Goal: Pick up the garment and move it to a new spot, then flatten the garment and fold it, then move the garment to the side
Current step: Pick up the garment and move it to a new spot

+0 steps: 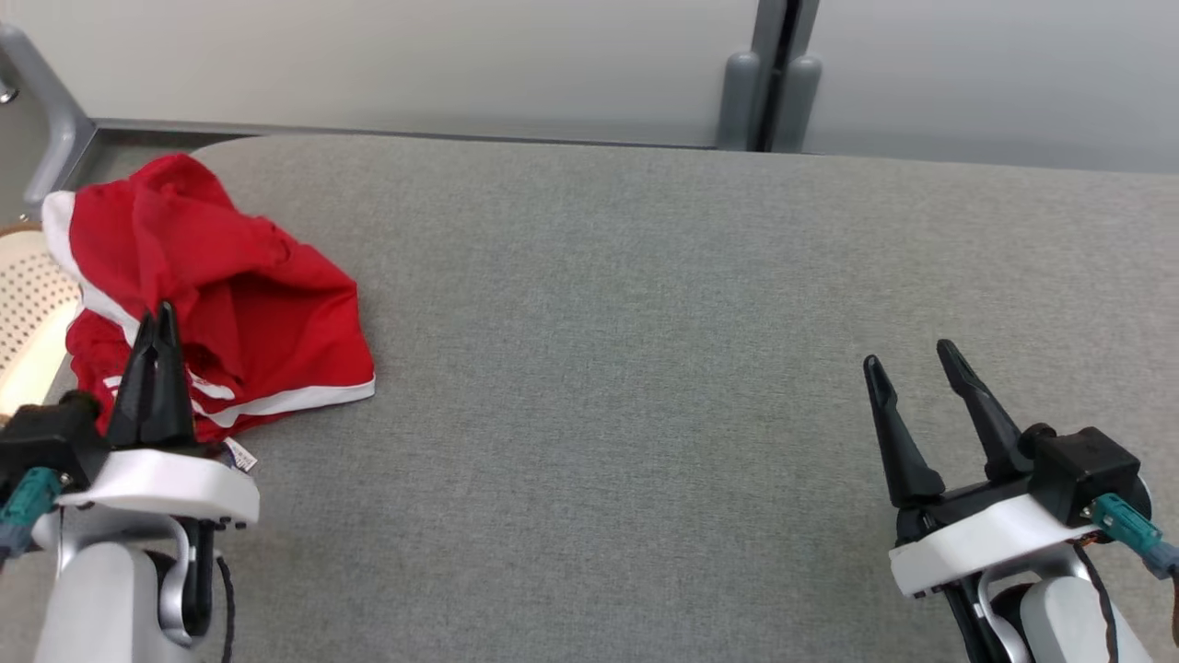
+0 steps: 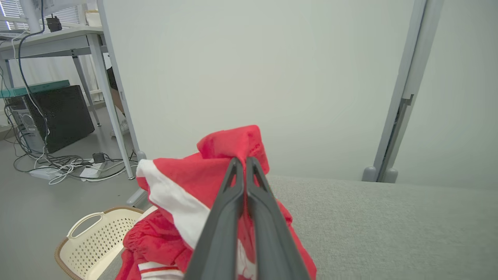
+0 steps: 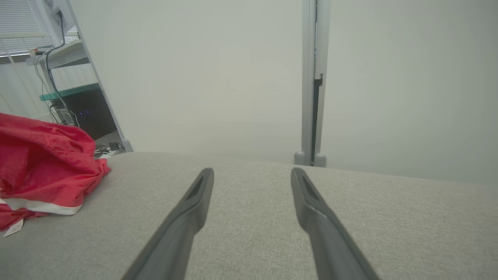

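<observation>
Red crumpled fabric garment with white trim (image 1: 276,313) at far left edge of grey cloth-covered worktop (image 1: 645,322), left end effector (image 1: 158,313) closed tight against it, grip unclear, right end effector (image 1: 907,354) spread wide, empty, well apart.

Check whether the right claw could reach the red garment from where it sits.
Probably, with a long reach: bare grey table lies between the open right claw and the red garment, though the left claw is shut on it.

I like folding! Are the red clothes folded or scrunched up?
Scrunched up: the red garment lies in a crumpled, wrinkly heap, not flat.
</observation>
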Controlling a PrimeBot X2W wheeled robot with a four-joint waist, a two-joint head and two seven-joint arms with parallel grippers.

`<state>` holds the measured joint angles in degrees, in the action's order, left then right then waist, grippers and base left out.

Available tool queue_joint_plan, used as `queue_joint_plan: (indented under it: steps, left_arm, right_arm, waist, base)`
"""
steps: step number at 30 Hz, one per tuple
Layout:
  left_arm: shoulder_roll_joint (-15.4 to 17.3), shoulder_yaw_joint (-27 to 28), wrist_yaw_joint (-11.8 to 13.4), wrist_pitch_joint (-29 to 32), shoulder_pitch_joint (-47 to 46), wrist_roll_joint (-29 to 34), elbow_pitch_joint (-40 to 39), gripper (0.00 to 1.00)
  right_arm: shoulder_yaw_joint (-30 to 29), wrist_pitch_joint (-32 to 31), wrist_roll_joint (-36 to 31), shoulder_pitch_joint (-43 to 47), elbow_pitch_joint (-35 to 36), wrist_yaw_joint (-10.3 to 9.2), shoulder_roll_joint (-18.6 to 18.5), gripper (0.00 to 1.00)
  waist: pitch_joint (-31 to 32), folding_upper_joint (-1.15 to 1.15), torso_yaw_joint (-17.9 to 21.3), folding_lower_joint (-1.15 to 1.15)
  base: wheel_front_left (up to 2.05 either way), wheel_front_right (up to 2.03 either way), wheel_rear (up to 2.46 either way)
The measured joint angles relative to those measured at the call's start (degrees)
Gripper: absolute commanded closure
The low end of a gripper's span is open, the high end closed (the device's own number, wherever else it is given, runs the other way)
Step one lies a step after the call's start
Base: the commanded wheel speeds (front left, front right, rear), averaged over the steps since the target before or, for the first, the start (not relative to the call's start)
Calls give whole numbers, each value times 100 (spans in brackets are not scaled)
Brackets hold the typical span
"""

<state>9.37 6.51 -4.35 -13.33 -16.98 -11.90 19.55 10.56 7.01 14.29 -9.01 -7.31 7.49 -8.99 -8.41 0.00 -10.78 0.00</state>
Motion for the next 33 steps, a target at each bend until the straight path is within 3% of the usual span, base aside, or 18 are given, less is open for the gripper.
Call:
queue_joint_plan:
  steps: [5,11,21,28,33]
  left_arm:
    - [-283,-389,88,510,762,135,-1211,100]
    - [-470,-1158,-55,856,991,141,-1830,100]
    - [-636,-2900,-266,921,-157,57,-1471,100]
    - [-665,-3883,-274,810,-1196,-187,-1072,100]
    - [-658,-4300,-180,957,-1478,-396,-366,100]
  right_arm:
    - [9,-3,31,142,5,0,9,0]
    - [40,-60,21,185,75,0,13,0]
    - [102,23,71,-28,86,0,115,0]
    - [35,248,143,-191,-74,0,224,0]
    - [25,385,190,-291,-219,0,301,0]
  waist:
    - [191,0,350,1]
    - [223,0,844,0]
    - [-196,0,1782,0]
    - [-738,0,2395,0]
    - [-1129,0,2666,0]
  base:
    - [0,0,0]
    - [0,0,0]
    - [0,0,0]
    - [0,0,0]
    - [0,0,0]
